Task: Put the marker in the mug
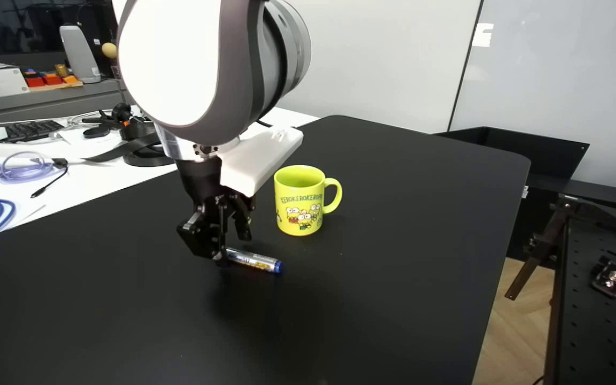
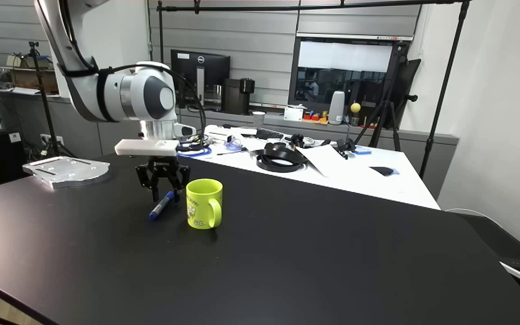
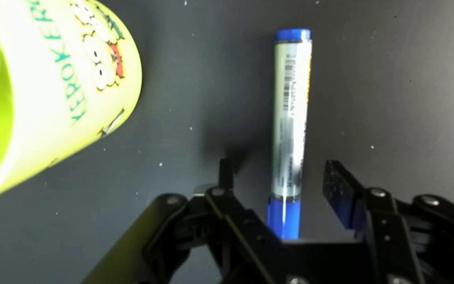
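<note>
The marker lies on the black table in both exterior views (image 1: 255,261) (image 2: 161,207) and in the wrist view (image 3: 292,114). It has a whitish-silver labelled body, a blue cap and a blue end. The yellow mug (image 1: 298,206) stands upright close beside it, with printed cartoon figures and a side handle. The mug also shows in an exterior view (image 2: 200,203) and at the left of the wrist view (image 3: 93,79). My gripper (image 1: 232,244) (image 2: 166,196) (image 3: 279,175) is open and low over the marker's capped part, one finger on each side, apart from it. The cap's end is hidden.
A white block (image 1: 262,158) is fixed to the wrist. A metal plate (image 2: 68,172) lies on the table near the arm. A white desk (image 2: 359,178) with cables and black rolls (image 2: 280,158) adjoins the table. A black perforated bench (image 1: 602,315) stands beyond the table's edge.
</note>
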Robot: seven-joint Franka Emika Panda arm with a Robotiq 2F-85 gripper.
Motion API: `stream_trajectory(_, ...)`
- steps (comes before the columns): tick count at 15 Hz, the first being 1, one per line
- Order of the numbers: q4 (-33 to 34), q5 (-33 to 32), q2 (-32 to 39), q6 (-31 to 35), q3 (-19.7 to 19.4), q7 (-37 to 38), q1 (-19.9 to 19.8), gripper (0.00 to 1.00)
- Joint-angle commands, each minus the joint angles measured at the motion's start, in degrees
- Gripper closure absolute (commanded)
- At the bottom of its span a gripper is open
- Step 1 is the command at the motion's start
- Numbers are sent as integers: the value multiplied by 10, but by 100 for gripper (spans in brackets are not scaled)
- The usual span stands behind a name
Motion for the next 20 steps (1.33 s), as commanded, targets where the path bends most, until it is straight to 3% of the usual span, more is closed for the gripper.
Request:
stream_trajectory(1,28,-5,12,-24,-1,-2,3,69)
stream_trajectory(5,28,-2,10,-26,2,-6,-1,97)
stream_trajectory(6,26,1,8,-26,4,-8,-4,99)
stream_trajectory(13,-12,3,-73,-66,6,-1,-1,95)
stream_trajectory(18,-25,11,-164,-160,10,21,-8,95)
stream_trajectory(20,-13,50,-182,-220,20,10,-27,95)
